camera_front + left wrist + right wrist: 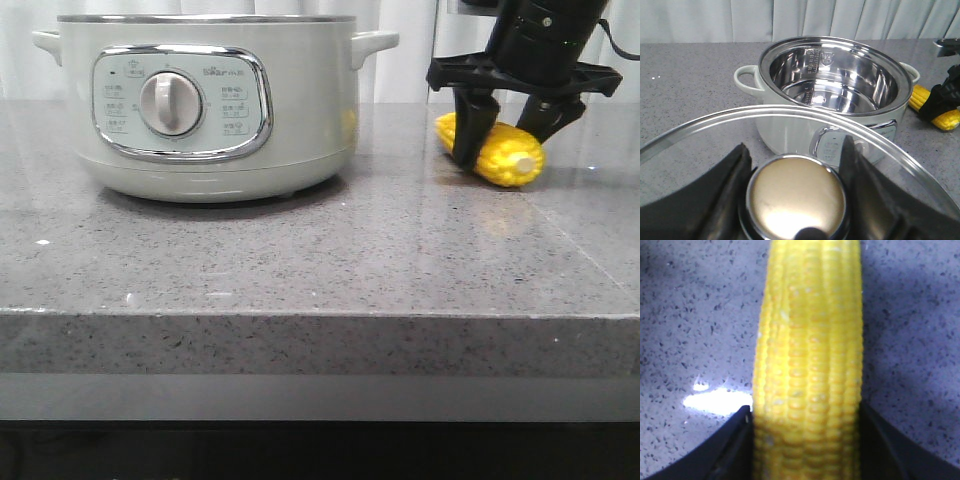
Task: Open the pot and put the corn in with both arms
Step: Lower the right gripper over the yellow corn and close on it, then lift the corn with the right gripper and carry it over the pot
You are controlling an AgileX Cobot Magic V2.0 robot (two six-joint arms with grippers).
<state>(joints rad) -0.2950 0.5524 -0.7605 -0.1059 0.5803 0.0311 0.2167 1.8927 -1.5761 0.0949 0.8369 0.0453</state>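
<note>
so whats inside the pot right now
Nothing visible: the left wrist view shows the pot open, its steel inside bare. The near inner wall is hidden. The corn is on the counter.

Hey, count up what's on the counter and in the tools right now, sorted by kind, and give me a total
Pots: 1, the pot, open.
Lids: 1, the glass lid, held by the left tool.
Corn cobs: 1, the corn, between the right tool's fingers.
Total: 3

pot (835, 85) mouth open, unobstructed from above; glass lid (790, 145) held aside; counter (300, 260) between pot and corn (500, 155) free.
</note>
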